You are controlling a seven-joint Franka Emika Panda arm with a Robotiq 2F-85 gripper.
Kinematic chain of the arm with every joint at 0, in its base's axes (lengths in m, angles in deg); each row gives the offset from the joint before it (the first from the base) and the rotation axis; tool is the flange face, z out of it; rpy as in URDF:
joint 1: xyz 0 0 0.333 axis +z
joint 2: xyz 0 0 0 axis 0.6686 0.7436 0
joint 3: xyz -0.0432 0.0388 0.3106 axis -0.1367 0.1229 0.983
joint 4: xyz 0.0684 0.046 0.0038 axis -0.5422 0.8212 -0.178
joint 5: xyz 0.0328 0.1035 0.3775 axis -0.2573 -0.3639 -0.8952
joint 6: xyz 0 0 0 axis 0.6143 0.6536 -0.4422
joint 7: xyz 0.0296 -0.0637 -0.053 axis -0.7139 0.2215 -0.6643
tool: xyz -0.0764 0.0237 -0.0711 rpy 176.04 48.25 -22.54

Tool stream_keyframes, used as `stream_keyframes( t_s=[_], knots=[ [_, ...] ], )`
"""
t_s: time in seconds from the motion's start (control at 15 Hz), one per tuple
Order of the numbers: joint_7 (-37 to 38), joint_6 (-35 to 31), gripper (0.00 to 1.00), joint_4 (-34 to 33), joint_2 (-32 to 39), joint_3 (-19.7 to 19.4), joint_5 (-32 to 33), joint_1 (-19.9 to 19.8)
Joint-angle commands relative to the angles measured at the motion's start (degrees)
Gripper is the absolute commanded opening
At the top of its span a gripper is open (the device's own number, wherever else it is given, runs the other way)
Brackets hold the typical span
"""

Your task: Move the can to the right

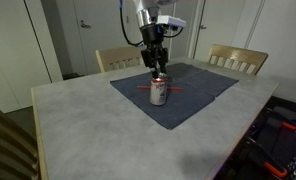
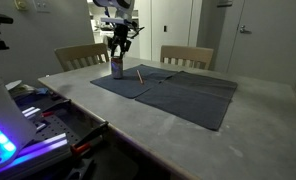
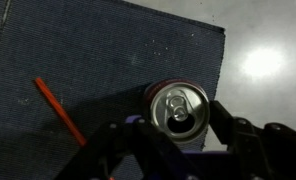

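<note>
The can (image 1: 159, 93) stands upright on a dark blue cloth (image 1: 193, 95) on the table, silver-white with red markings. It also shows in an exterior view (image 2: 116, 68), and from above in the wrist view (image 3: 178, 108) with its metallic top and tab. My gripper (image 1: 157, 72) holds the can from above. In the wrist view its fingers (image 3: 166, 120) sit against the can's two sides, closed on its upper part. A thin red stick (image 3: 60, 110) lies on the cloth beside the can.
The grey table (image 1: 88, 130) extends around the cloth (image 2: 178, 95). Two wooden chairs (image 1: 118, 58) (image 1: 238, 58) stand at the far edge. Equipment with cables and lights (image 2: 28, 125) lies off the table's side.
</note>
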Motion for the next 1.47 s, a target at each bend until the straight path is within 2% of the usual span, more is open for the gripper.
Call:
stream_keyframes(
  t_s=[0.0, 0.13, 0.6, 1.0, 1.4],
  knots=[
    [0.3, 1.9, 0.46, -1.4, 0.4, -0.5, 0.1, 0.2],
    [0.7, 2.1, 0.34, -1.0, -0.6, -0.8, 0.6, 0.2],
    [3.3, 3.1, 0.34, -0.3, -3.8, -2.6, 2.2, -0.1],
    [8.4, 3.0, 0.34, 4.1, -9.3, -5.8, 4.6, -1.1],
    [8.1, 0.0, 0.34, 11.9, -15.1, -8.7, 4.6, -4.9]
  ],
)
